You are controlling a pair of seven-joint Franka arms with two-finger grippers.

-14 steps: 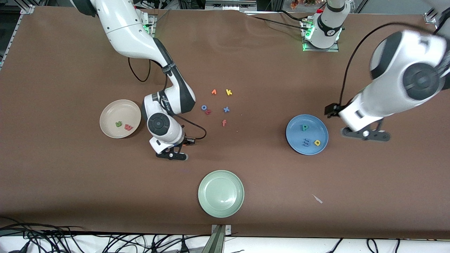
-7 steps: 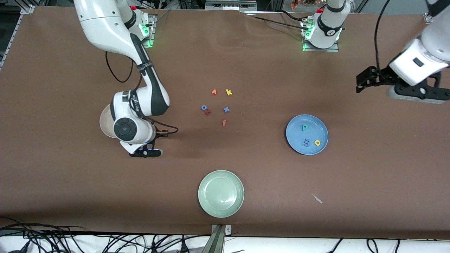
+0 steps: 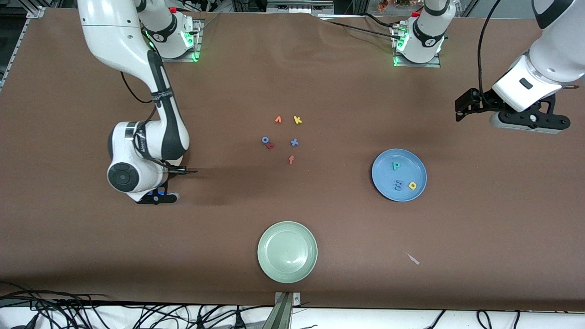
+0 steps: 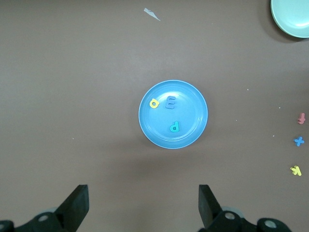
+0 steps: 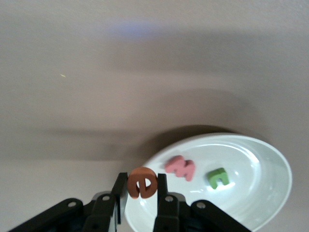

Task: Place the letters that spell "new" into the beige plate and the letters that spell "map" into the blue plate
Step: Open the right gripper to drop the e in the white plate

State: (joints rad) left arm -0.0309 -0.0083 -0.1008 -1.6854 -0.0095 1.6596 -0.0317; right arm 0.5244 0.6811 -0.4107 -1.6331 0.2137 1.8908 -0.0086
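Right end effector (image 5: pixel 141 193): pinches the orange e (image 5: pixel 142 182) over the beige plate (image 5: pixel 260 193), which holds the salmon w (image 5: pixel 180 167) and green n (image 5: pixel 218 177). Left end effector (image 4: pixel 142 212): spread, waiting over bare surface (image 3: pixel 320 82). Blue plate (image 3: pixel 381 183): holds p (image 3: pixel 396 166), m (image 3: pixel 399 185), a (image 3: pixel 412 185). Clutter mid-surface: k (image 3: pixel 297 120), x (image 3: pixel 294 142), f (image 3: pixel 291 160); green plate (image 3: pixel 287 269) nearest the camera.

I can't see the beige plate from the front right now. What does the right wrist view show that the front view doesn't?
Right wrist view only: the beige plate with the salmon-red w and green n in it, and the right gripper shut on the orange e at the plate's rim.

Front view only: the blue plate holding the teal p, blue m and yellow a; the pale green plate; six stray letters; the open left gripper, waiting.

Both: the brown table.
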